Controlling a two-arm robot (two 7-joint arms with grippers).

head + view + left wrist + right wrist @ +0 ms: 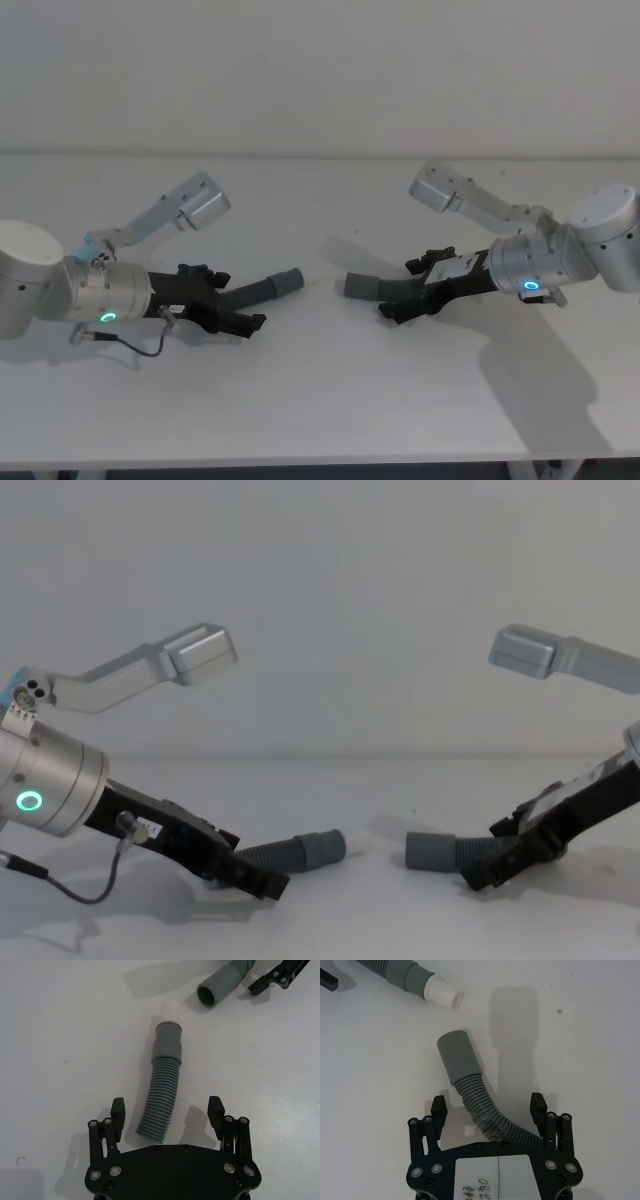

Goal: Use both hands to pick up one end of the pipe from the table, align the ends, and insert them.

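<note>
table (pixel 320 400) | left hand (pixel 166 1105) straddles tipped pipe (pixel 165 1080) | right hand (pixel 487 1103) straddles plain pipe (pixel 461 1060)

Two black two-fingered hands: left hand (pixel 235 297), right hand (pixel 402 290). Two grey corrugated pipe pieces, one between each hand's fingers: left piece (pixel 162 1095), right piece (pixel 480 1105). Two smooth ends: left cuff (pixel 167 1042), right cuff (pixel 457 1057). One white tip (pixel 171 1011), beyond the left hand. One tabletop (pixel 330 400).

The left silver-grey metal arm (pixel 60 285) has a green ring light (pixel 107 318) and a thin black cable (pixel 145 354); the right silver-grey metal arm (pixel 560 255) has a bluish ring (pixel 531 286). The black plastic left gripper (pixel 167 1105) and right gripper (pixel 487 1101) show silver screws (pixel 115 1170), and the right has a scribbled white label (pixel 495 1175).
</note>
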